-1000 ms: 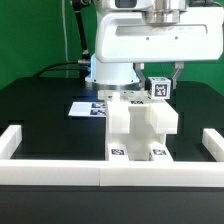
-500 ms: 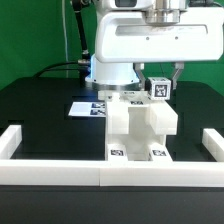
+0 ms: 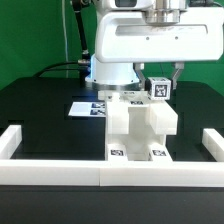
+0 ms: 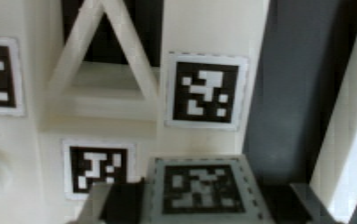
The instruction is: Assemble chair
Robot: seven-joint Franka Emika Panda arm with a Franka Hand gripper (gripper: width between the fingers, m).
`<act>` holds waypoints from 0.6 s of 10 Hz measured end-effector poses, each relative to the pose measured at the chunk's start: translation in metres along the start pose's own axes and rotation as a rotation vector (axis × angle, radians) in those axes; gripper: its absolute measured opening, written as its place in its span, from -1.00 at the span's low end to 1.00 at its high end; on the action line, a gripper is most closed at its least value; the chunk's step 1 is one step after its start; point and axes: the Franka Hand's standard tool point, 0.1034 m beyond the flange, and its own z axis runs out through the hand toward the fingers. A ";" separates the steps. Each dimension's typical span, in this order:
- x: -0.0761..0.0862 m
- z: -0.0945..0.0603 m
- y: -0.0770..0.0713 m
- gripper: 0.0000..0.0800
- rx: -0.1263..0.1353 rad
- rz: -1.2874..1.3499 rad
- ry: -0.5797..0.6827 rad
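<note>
- No change over the last second: claw (image 3: 158,78) motionless, clamped shut on a small tagged block (image 3: 158,89).
- Block held at the upper back of the chair (image 3: 140,125), toward the exterior view's right; contact unclear.
- Chair half-built, mid-surface (image 3: 40,120), against the front rail (image 3: 60,170).
- Likely a pause mid-seating; block not yet released.
</note>
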 end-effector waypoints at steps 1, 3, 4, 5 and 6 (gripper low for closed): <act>0.000 0.000 0.000 -0.28 0.000 0.006 0.000; 0.000 0.000 0.000 -0.28 0.000 0.034 0.000; 0.000 0.000 0.000 -0.28 0.001 0.064 0.001; 0.000 0.000 -0.001 -0.28 0.002 0.169 0.001; 0.000 0.000 -0.001 -0.28 0.002 0.236 0.000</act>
